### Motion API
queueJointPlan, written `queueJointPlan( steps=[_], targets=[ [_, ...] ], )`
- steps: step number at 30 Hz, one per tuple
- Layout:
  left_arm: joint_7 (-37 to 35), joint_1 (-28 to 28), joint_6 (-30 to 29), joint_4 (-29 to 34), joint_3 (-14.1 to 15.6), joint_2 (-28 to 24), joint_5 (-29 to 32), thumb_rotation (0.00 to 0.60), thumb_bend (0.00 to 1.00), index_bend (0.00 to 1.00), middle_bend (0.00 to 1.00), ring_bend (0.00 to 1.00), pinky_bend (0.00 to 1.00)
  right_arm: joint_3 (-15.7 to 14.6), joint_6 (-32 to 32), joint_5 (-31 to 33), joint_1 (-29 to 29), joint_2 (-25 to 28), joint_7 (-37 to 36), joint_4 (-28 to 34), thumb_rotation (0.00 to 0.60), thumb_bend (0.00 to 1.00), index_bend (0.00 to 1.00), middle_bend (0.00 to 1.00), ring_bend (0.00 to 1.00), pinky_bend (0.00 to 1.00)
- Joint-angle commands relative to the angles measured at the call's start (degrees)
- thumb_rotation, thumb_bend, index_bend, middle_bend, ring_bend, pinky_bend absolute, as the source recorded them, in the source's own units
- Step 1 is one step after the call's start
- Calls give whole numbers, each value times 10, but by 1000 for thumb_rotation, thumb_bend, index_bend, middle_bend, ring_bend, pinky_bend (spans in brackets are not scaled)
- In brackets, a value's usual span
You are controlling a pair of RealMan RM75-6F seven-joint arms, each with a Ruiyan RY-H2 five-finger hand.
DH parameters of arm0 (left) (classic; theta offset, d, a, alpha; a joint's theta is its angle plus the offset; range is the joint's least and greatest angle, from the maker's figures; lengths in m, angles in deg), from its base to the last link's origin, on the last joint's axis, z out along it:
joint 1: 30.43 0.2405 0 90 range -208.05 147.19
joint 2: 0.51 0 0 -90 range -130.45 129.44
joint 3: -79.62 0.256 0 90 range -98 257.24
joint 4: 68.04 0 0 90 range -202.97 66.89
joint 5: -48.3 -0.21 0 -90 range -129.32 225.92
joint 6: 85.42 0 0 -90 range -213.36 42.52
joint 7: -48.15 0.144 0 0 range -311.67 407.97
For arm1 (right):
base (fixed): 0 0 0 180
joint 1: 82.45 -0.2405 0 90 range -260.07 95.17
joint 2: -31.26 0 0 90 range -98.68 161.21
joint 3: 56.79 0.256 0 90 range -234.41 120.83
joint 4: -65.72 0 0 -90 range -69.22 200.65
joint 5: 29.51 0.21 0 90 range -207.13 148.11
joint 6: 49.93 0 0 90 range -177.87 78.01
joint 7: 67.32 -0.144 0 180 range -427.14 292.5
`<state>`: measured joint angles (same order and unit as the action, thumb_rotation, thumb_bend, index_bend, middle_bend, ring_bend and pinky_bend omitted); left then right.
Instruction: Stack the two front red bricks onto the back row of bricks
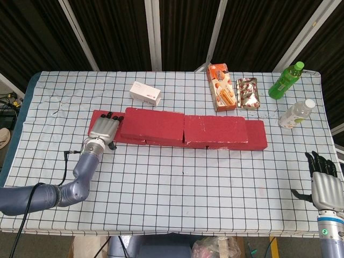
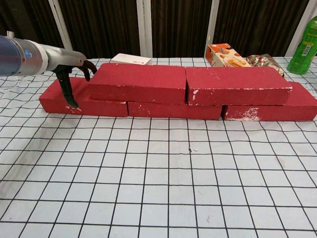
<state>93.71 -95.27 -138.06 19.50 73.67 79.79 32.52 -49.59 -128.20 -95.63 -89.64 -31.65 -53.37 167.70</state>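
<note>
Three red bricks lie end to end as a bottom row: left (image 2: 81,102), middle (image 2: 173,110) and right (image 2: 277,112). Two more red bricks lie flat on top, the left one (image 2: 138,82) (image 1: 152,125) and the right one (image 2: 237,85) (image 1: 215,129), end to end and nearly touching. My left hand (image 1: 102,129) (image 2: 73,68) hovers over the bottom left brick (image 1: 98,117). Its fingertips touch the left end of the upper left brick, its thumb points down, and it holds nothing. My right hand (image 1: 323,181) stays near the table's front right corner, fingers apart and empty.
Behind the bricks are a white box (image 1: 145,92), an orange snack box (image 1: 221,86) and a snack packet (image 1: 248,92). A green bottle (image 1: 285,80) and a clear bottle (image 1: 296,113) stand at the far right. The checkered cloth (image 1: 177,183) spreads in front.
</note>
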Motion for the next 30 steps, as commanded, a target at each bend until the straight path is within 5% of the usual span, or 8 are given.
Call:
queueJointPlan(
  steps=[1, 6, 9, 12, 16, 23, 30],
  targets=[
    [0, 2, -3, 8, 2, -7, 1, 600, 0, 178, 185, 75, 151, 0, 0, 0, 0, 0, 0, 0, 600, 154, 48, 0, 0, 0],
    [-5, 10, -23, 61, 0, -59, 6, 600, 0, 165, 167, 80, 173, -1, -1, -1, 1, 0, 1, 0, 600, 154, 48, 0, 0, 0],
    [-69, 43, -32, 133, -24, -124, -30, 600, 0, 156, 151, 80, 181, -2, 0, -1, 0, 0, 3, 0, 600, 153, 48, 0, 0, 0],
    [-175, 111, -36, 220, -44, -206, -110, 600, 0, 150, 143, 80, 181, -3, -1, -2, 0, 0, 5, 2, 600, 154, 48, 0, 0, 0],
    [-321, 255, -71, 305, -12, -302, -294, 600, 0, 148, 143, 79, 181, -8, 2, -12, -1, 0, 7, 7, 600, 153, 48, 0, 0, 0],
    [-452, 422, -191, 197, 77, -257, -511, 600, 0, 149, 144, 79, 181, -17, -4, -36, 1, -2, 11, 11, 600, 153, 48, 0, 0, 0],
    [-508, 485, -275, 109, 95, -198, -605, 600, 0, 149, 110, 65, 164, -20, -14, -46, 5, -3, 12, 17, 600, 154, 48, 0, 0, 0]
  ],
)
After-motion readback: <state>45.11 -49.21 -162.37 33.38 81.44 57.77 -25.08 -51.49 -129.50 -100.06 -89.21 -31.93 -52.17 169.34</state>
